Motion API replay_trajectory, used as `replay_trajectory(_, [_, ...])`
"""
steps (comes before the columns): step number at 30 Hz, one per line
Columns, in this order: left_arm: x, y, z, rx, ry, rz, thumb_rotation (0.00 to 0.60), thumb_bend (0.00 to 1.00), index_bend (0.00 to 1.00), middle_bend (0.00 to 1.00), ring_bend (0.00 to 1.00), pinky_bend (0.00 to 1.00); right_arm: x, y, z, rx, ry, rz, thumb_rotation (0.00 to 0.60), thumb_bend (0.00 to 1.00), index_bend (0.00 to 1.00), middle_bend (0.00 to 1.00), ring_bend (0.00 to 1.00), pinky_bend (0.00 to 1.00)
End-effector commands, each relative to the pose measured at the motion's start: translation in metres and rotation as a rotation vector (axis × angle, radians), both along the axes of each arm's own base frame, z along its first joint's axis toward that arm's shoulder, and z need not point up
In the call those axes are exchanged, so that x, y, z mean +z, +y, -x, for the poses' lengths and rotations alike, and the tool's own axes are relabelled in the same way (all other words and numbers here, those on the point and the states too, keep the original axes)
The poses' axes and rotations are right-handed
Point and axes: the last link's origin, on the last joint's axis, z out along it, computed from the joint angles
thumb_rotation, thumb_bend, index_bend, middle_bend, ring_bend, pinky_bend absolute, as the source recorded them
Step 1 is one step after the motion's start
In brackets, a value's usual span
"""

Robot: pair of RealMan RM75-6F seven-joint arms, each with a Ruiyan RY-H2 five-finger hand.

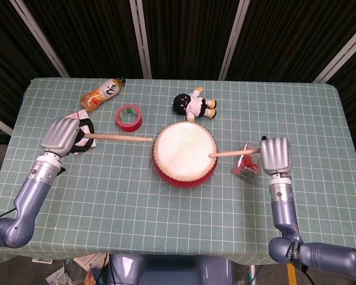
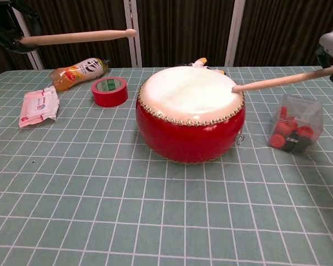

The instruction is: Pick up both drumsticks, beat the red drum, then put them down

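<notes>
Showing a green checked table [image 1: 166, 219] from above and from chest height, red drum [image 2: 190, 119] near the middle, white skin facing up. Left hand [image 1: 63, 135] at the table's left side, fingers clamped round the butt of the left stick [image 1: 118, 138]; stick held level in the air, tip pointing at the drum and stopping just short of its left rim, clearly above the skin in the chest view. Right hand [image 1: 275, 156] at the drum's right, fingers closed round the right stick [image 1: 231, 153]; stick sloping down toward the drum, tip resting on the skin just inside the right rim, as the chest view makes plain. Clear box [image 2: 297, 124] of red and black pieces on the cloth right of the drum, below the right stick and beside the right hand. Red tape roll [image 1: 129, 117] behind and left of the drum, apart from it. Orange drink bottle [image 1: 102, 94] lying on its side toward the far left corner. White wipes pack [image 2: 39, 106] flat near the left edge, mostly hidden under the left hand from above. Small doll [image 1: 194, 105] with black head lying just behind the drum. Dark slatted wall behind the table.
</notes>
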Motion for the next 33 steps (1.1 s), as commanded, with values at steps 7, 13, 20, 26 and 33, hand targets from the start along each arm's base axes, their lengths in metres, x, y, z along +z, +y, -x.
replay_trajectory(7, [-0.003,0.002,-0.017,-0.024,-0.013,-0.019,0.600,0.56,0.77,1.00,1.00,1.00,0.071,0.004,-0.027,0.035,-0.510,0.186,0.600,0.50,0.95,1.00,1.00,1.00])
replay_trajectory(13, [-0.008,0.005,-0.039,-0.053,-0.030,-0.038,0.600,0.56,0.77,1.00,1.00,1.00,0.091,0.016,-0.022,0.053,-0.618,0.199,0.600,0.50,0.95,1.00,1.00,1.00])
replay_trajectory(20, [-0.026,0.017,-0.067,-0.071,0.011,-0.034,0.600,0.56,0.77,1.00,1.00,1.00,0.092,0.021,-0.008,0.041,-0.647,0.176,0.600,0.50,0.95,1.00,1.00,1.00])
replay_trajectory(26, [-0.064,0.029,-0.090,-0.066,0.113,0.023,0.600,0.57,0.77,1.00,1.00,1.00,0.098,0.019,0.006,0.026,-0.683,0.174,0.600,0.50,0.95,1.00,1.00,1.00])
replay_trajectory(33, [-0.126,0.040,-0.089,-0.009,0.471,0.119,0.600,0.58,0.78,1.00,1.00,1.00,0.106,0.015,0.031,-0.023,-0.705,0.186,0.600,0.50,0.95,1.00,1.00,1.00])
